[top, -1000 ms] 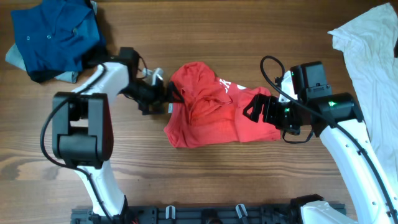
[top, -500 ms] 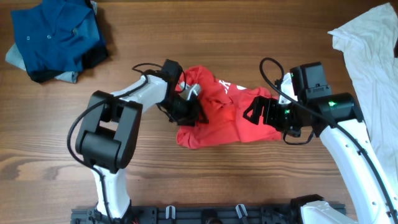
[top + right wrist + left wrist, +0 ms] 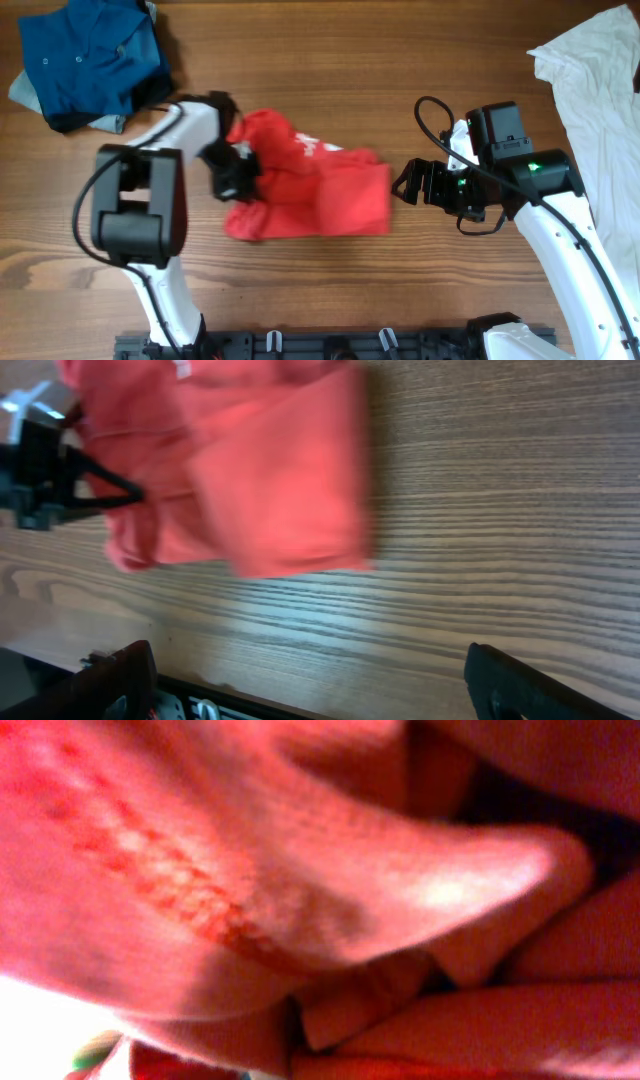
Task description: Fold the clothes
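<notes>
The clothes [image 3: 320, 190], a red T-shirt with small white lettering, lie bunched and partly folded on the wooden table's middle. My left gripper [image 3: 235, 172] is at the shirt's left edge, shut on a fold of red cloth. That cloth [image 3: 300, 870] fills the whole left wrist view and hides the fingers. My right gripper [image 3: 412, 182] hovers just right of the shirt, open, with nothing between its fingers. In the right wrist view the shirt [image 3: 260, 470] lies ahead on the wood, and only bare table shows inside the wide gripper [image 3: 315, 685].
A heap of dark blue buttoned garments [image 3: 85, 60] sits at the far left corner. A large white garment [image 3: 590, 80] spreads over the far right. A black rail [image 3: 330, 345] runs along the table's near edge.
My left gripper went from open to shut on the shirt and pulled it leftward, out from under the right gripper. The right arm stayed still and open.
</notes>
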You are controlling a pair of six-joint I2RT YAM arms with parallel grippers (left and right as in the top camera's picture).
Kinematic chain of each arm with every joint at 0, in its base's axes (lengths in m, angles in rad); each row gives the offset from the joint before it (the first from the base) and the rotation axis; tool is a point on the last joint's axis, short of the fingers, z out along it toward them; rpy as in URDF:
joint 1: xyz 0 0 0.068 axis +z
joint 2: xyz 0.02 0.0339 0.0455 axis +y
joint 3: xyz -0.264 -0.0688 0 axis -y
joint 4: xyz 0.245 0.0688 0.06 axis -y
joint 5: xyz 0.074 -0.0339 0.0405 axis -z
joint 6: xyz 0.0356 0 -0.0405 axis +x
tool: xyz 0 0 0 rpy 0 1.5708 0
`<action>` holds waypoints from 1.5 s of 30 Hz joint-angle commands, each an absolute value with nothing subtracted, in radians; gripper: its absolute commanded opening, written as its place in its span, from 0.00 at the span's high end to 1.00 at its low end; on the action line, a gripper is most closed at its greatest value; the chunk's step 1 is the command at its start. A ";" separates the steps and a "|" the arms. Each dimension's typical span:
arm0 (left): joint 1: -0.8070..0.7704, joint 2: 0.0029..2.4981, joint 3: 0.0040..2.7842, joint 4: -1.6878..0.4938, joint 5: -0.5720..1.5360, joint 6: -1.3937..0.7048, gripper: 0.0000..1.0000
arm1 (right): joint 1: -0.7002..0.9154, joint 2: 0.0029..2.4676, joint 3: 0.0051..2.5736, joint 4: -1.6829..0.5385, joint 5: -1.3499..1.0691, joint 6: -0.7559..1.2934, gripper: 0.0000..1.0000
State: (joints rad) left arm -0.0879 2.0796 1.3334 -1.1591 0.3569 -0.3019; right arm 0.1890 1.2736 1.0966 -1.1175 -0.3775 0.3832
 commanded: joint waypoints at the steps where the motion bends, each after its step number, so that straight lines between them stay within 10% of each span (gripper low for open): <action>1: -0.015 2.060 1.463 -1.288 0.072 -0.322 0.96 | 0.189 1.272 1.104 -1.112 -0.344 0.360 0.01; 10: -0.237 1.811 1.551 -1.404 0.101 -0.372 0.96 | 0.189 1.274 1.038 -1.052 -0.311 0.380 0.01; 25: -0.605 1.882 1.499 -1.259 0.148 -0.375 0.65 | 0.189 1.274 0.972 -1.031 -0.353 0.395 0.01; 34: -0.436 1.782 1.500 -1.274 0.155 -0.430 0.60 | 0.189 1.274 0.972 -1.029 -0.352 0.393 0.01; 39: -0.222 1.655 1.500 -1.299 0.229 -0.427 0.23 | 0.189 1.274 0.972 -1.014 -0.352 0.394 0.01; 45: -0.008 1.671 1.377 -1.320 0.418 -0.297 0.17 | 0.189 1.274 0.972 -1.001 -0.352 0.395 0.00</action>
